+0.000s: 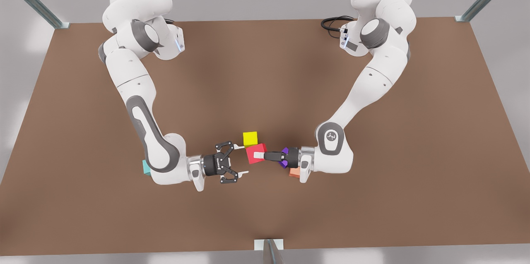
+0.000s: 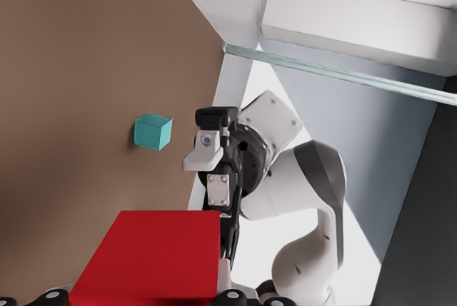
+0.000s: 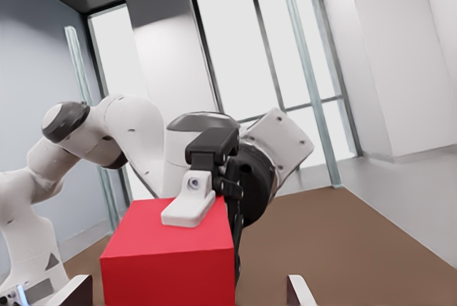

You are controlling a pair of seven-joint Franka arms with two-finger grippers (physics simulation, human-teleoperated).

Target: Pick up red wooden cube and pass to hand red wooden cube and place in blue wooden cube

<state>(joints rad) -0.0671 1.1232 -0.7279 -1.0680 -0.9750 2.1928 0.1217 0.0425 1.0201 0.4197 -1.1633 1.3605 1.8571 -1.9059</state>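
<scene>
Left claw (image 1: 258,155) reaches in from the front view's right and is clamped on the red cube (image 1: 252,151). One light pad (image 3: 187,206) lies flat on the cube's upper face, and the other finger runs down the cube's far edge in the right wrist view. The cube is held up off the table (image 1: 265,69), between the two claws. In the left wrist view it sits right at this claw's tips as a large red block (image 2: 150,256).

Right claw (image 1: 242,159) comes in from the front view's left and points straight at the left claw. Its fingers (image 1: 244,173) are spread wide, one to each side of the line towards the cube, with their tips just short of it and not touching. In the right wrist view the cube (image 3: 168,267) stands close in front of this claw, between its two parted fingertips (image 3: 300,288).

A yellow cube (image 1: 250,138) rests on the table just beyond the red one, near the right claw's farther fingertip. A purple cube (image 1: 284,151) shows just behind the left claw, partly hidden by its black body, with an orange cube (image 1: 294,173) next to it under the wrist.

The blue cube (image 1: 145,167) lies on the table well behind the right claw, peeping out from behind that arm's wrist. From the left claw it shows as a small teal block (image 2: 153,132) on the table beyond the right claw.
</scene>
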